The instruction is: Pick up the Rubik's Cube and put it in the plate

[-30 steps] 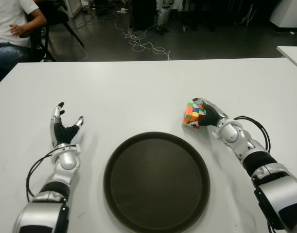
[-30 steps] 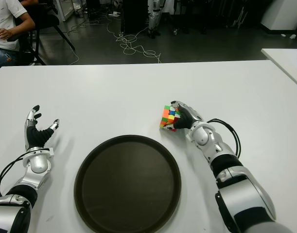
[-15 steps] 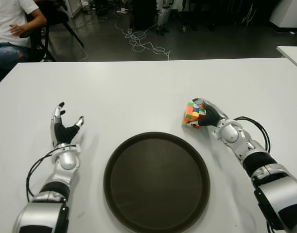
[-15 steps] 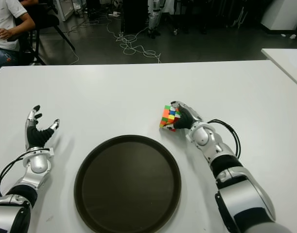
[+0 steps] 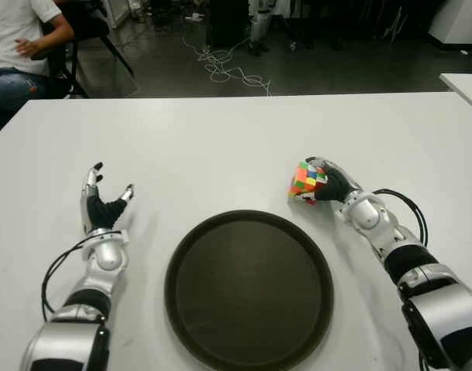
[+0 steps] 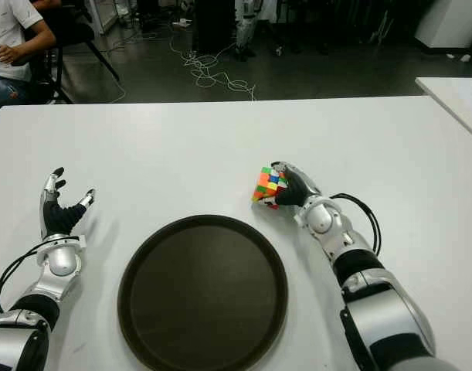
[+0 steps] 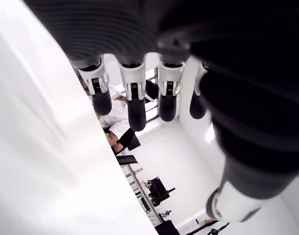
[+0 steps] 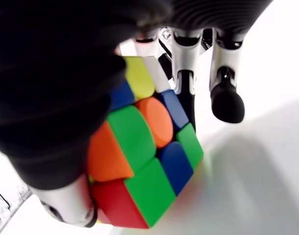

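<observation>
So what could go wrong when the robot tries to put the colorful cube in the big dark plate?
The right hand holds the Rubik's Cube tilted, with some fingers not touching it, so it might slip out. The cube is just beyond the plate rim, so carried low it could bump the edge. The left hand is open, left of the plate, too far to catch it.

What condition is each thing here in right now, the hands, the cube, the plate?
Right hand: closed around the cube, just beyond the plate's right rim.
Rubik's Cube: scrambled, tilted in the right hand's grip, not in the plate.
Plate: flat on the table, nothing in it.
Left hand: open, fingers spread, holding nothing, left of the plate.
Table: white, bare here.
</observation>
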`<state>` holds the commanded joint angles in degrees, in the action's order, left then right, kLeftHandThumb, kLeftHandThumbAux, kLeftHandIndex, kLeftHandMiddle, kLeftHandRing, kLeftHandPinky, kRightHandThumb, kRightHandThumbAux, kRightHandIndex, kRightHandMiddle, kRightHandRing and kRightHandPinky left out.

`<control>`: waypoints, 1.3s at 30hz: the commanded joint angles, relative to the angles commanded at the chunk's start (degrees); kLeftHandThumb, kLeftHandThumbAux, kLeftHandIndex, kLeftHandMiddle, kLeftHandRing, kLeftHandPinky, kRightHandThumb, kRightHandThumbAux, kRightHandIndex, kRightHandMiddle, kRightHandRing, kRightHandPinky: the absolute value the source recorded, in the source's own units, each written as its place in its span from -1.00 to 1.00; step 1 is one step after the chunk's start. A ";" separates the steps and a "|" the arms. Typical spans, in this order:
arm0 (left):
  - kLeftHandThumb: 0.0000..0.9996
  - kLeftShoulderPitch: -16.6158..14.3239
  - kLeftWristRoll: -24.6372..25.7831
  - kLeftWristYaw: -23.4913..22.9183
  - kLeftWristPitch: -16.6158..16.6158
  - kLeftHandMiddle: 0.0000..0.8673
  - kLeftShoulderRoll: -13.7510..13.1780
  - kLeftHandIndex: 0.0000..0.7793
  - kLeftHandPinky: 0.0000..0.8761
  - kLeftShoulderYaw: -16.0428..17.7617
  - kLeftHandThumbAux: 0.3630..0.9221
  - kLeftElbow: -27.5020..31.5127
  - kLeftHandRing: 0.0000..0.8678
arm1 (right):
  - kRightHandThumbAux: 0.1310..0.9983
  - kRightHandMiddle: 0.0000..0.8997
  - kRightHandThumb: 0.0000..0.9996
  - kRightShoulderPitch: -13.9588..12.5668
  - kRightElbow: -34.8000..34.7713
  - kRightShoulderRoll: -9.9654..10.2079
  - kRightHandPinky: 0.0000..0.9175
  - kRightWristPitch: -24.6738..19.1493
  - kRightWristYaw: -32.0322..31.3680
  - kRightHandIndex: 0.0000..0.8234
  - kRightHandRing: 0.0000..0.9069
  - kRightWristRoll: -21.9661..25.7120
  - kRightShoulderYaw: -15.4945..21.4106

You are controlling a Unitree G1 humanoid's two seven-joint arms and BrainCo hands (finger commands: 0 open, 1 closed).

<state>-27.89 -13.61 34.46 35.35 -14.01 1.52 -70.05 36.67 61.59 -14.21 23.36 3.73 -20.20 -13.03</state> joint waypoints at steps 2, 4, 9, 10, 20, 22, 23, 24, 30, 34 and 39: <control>-1.00 0.01 0.05 -0.06 0.10 -0.70 -0.01 -0.67 -0.77 0.04 0.41 -0.03 -0.71 | 0.57 0.78 -0.68 -0.28 -0.16 0.16 0.75 2.21 0.93 0.57 0.80 0.58 0.70; -1.00 0.01 0.00 -0.13 0.26 -0.68 -0.06 -0.65 -0.74 0.01 0.45 -0.05 -0.69 | 0.54 0.79 -0.70 -0.62 -0.65 0.39 0.76 4.83 1.73 0.58 0.81 1.40 1.59; -1.00 0.00 -0.13 -0.11 0.52 -0.65 -0.13 -0.62 -0.73 -0.05 0.51 -0.03 -0.66 | 0.47 0.82 -0.69 -1.01 -1.08 0.99 0.79 9.01 1.87 0.58 0.84 3.54 3.36; -1.00 -0.01 -0.12 -0.12 0.56 -0.65 -0.13 -0.62 -0.73 -0.04 0.52 -0.02 -0.66 | 0.46 0.83 -0.68 -1.04 -1.14 1.14 0.80 9.62 1.78 0.57 0.85 3.94 3.70; -1.00 0.01 0.05 -0.40 0.20 -0.70 0.09 -0.68 -0.76 0.03 0.54 0.19 -0.70 | 0.38 0.84 -0.59 -1.82 -4.66 3.44 0.82 14.34 -1.52 0.50 0.87 9.42 7.14; -1.00 0.01 0.03 -0.41 0.22 -0.69 0.15 -0.68 -0.76 0.01 0.56 0.22 -0.70 | 0.37 0.84 -0.58 -2.06 -5.58 3.73 0.83 14.51 -2.01 0.49 0.87 9.92 7.49; -1.00 0.02 0.10 -0.51 0.34 -0.69 0.19 -0.68 -0.76 0.05 0.56 0.25 -0.70 | 0.37 0.84 -0.58 -2.21 -6.19 4.03 0.83 14.87 -2.36 0.48 0.87 10.42 7.76; -1.00 0.02 0.15 -0.58 0.44 -0.69 0.22 -0.67 -0.75 0.08 0.56 0.27 -0.69 | 0.37 0.83 -0.56 -2.32 -6.60 4.23 0.83 15.08 -2.62 0.48 0.87 10.76 7.95; -1.00 0.05 0.05 -0.29 1.00 -0.69 0.24 -0.65 -0.68 0.02 0.57 0.34 -0.66 | 0.34 0.82 -0.41 -3.95 -10.93 5.10 0.82 15.28 -4.80 0.46 0.86 12.98 8.93; -1.00 0.07 0.11 -0.16 1.10 -0.69 0.30 -0.65 -0.73 0.10 0.57 0.40 -0.67 | 0.36 0.82 -0.37 -5.12 -13.77 5.53 0.82 14.51 -5.99 0.49 0.86 13.93 9.43; -1.00 0.06 0.27 -0.14 0.86 -0.68 0.38 -0.66 -0.72 0.22 0.49 0.40 -0.66 | 0.37 0.84 -0.33 -6.45 -17.56 5.98 0.83 12.92 -7.62 0.55 0.87 15.24 9.89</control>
<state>-27.83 -13.34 34.32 36.21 -13.64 1.74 -69.65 30.22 44.03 -8.23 36.27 -3.89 -4.96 -3.14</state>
